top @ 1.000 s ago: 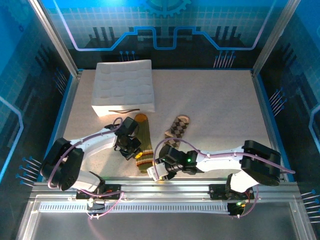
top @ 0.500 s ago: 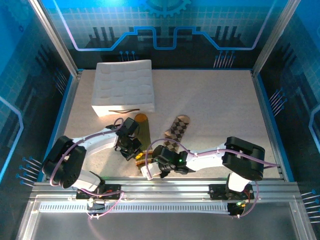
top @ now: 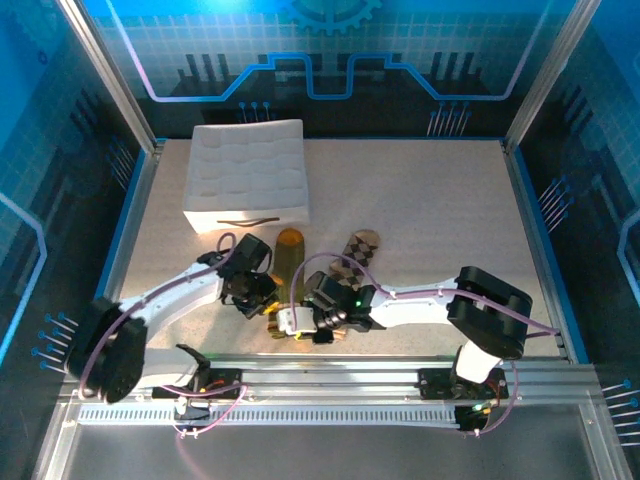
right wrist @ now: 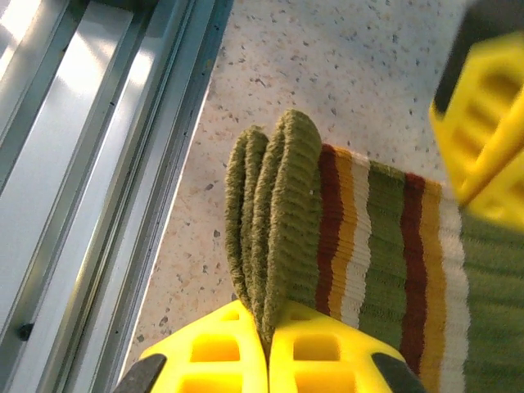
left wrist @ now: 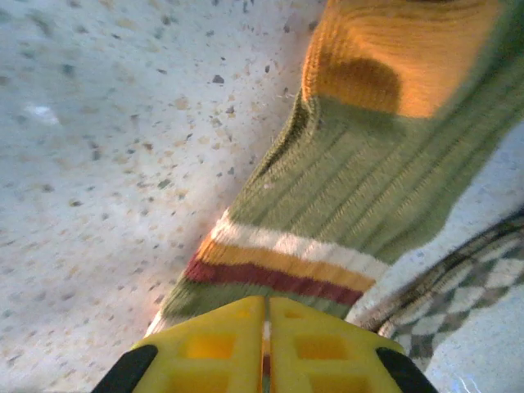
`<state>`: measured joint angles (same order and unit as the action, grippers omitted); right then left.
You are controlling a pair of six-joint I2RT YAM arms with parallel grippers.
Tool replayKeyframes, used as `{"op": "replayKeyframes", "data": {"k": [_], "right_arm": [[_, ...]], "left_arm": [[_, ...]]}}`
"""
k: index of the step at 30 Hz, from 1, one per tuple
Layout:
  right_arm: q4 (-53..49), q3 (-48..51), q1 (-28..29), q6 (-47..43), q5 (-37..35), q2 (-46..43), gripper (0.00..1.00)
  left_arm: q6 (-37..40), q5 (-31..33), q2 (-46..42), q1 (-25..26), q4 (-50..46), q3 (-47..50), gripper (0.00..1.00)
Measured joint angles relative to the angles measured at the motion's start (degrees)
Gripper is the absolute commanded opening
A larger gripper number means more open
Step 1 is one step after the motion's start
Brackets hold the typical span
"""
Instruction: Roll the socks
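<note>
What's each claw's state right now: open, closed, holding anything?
Left claw: closed, empty, just above the olive green sock's striped end.
Right claw: closed on the same sock's folded cuff.

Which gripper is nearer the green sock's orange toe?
Left. The left gripper is empty, above the green sock near its stripes, partway toward the orange toe; the right gripper clamps the folded cuff, the end farthest from it.

white quilted tray (top: 247, 175) at far left of speckled table (top: 430, 200), metal rail (top: 330, 375) along near edge
</note>
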<state>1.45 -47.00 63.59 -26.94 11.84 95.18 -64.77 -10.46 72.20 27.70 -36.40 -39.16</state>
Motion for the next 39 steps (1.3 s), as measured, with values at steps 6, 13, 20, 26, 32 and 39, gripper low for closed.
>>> {"op": "replayKeyframes", "data": {"k": [6,13,20,26,32,39], "right_arm": [[-3.6,-3.8,-2.7,6.2,6.6,3.7,0.00],[-7.4,-10.4,-6.9,13.5,12.8,8.4,0.00],[-10.6,-13.5,-8.9,18.9,17.1,13.1,0.00],[-11.8,-15.1,-10.3,23.1,19.2,15.4,0.00],[-12.0,-15.7,-11.9,26.7,21.1,16.2,0.00],[-12.2,-16.4,-12.8,28.9,23.0,17.4,0.00]], "left_arm": [[-1.3,1.8,-10.1,-0.2,-4.3,0.6,0.16],[-1.3,-2.3,-16.6,-0.2,-5.2,4.1,0.15],[-1.4,-7.1,-18.8,0.2,-4.2,7.2,0.14],[-2.7,-7.8,-19.8,0.3,-1.9,8.0,0.12],[-2.8,-8.5,-16.7,0.9,0.3,8.4,0.14],[-2.8,-8.4,-14.6,1.0,3.8,9.8,0.15]]}}
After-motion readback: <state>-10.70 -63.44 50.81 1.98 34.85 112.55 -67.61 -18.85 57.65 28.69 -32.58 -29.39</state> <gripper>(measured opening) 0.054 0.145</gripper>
